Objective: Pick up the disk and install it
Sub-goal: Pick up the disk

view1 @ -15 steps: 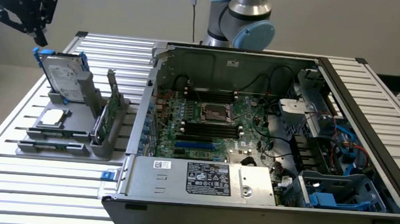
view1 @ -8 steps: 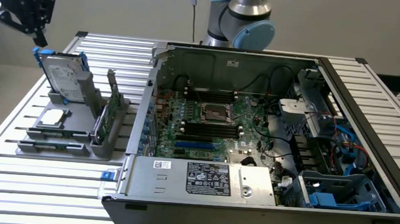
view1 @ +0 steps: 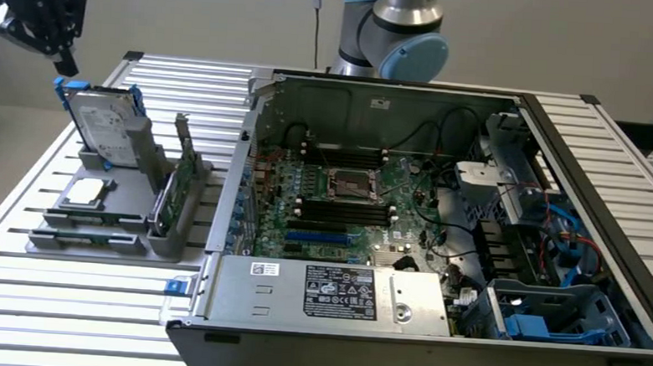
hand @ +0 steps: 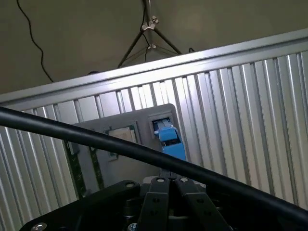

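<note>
Blue plastic frames the disk (view1: 98, 125), which stands upright on edge in a grey holder (view1: 112, 230) near the far corner of the ribbed metal worktop (view1: 29, 310), on the exterior view's left. Its labelled face is turned toward the exterior camera.

The black pincer (view1: 64, 62) hangs just above the disk's upper corner on that same side, its fingers drawn together with nothing between them. A sliver of space seems to separate the fingertips from the blue carrier.

From the wrist, the pincer (hand: 172, 182) points toward the holder (hand: 137, 118). The disk (hand: 171, 142) shows its blue edge directly beyond the closed fingers (hand: 159, 192), and a black cable (hand: 72, 136) crosses in front.

On the holder beside the disk, a small square silver chip (view1: 85, 191) lies flat. A thin green circuit card (view1: 167, 193) stands on edge at the side nearest the computer case (view1: 420, 104).

That case lies open across the middle of the worktop and toward the edge on the exterior view's right. Its motherboard (view1: 342, 201) is exposed, and a silver power supply (view1: 332, 292) sits along the near edge. The robot arm's base (view1: 391, 27) rises behind the case at the worktop's far edge.
</note>
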You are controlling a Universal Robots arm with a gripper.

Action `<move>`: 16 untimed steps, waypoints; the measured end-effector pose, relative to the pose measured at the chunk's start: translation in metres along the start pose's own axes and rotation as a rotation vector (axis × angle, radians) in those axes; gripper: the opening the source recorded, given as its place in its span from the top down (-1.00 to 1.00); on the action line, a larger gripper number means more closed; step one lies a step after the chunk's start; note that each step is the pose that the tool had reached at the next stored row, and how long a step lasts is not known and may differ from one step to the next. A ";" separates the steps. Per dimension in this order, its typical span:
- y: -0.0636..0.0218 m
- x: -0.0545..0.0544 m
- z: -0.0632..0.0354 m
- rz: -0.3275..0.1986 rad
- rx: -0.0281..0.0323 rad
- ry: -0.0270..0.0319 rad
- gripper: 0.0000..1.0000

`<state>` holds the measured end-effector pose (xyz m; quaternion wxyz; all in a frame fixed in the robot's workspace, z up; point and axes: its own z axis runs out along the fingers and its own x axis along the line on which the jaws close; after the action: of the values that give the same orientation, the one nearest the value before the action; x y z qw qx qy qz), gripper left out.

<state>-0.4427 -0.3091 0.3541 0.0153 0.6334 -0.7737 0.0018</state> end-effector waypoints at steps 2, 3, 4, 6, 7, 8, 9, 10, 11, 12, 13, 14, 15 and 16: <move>0.0003 -0.001 0.0000 -0.022 0.0006 0.0004 0.79; 0.0005 -0.002 0.0000 -0.031 0.0009 0.0005 0.79; 0.0007 -0.003 0.0000 -0.038 0.0011 0.0006 0.79; 0.0012 -0.005 -0.0001 -0.054 0.0015 0.0009 0.79; 0.0016 -0.006 -0.0001 -0.061 0.0016 0.0010 0.79; 0.0020 -0.007 0.0002 -0.068 0.0019 0.0011 0.79; 0.0024 -0.008 0.0006 -0.076 0.0025 0.0012 0.79; 0.0028 -0.008 0.0013 -0.087 0.0034 0.0012 0.79; 0.0029 -0.008 0.0019 -0.099 0.0040 0.0014 0.79; 0.0030 -0.008 0.0027 -0.112 0.0050 0.0016 0.76; 0.0032 -0.008 0.0035 -0.126 0.0059 0.0016 0.65; 0.0033 -0.008 0.0044 -0.140 0.0069 0.0017 0.65; 0.0035 -0.008 0.0052 -0.154 0.0076 0.0019 0.52; 0.0036 -0.008 0.0059 -0.168 0.0083 0.0020 0.40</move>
<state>-0.4448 -0.3004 0.3480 0.0135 0.6960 -0.7179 0.0044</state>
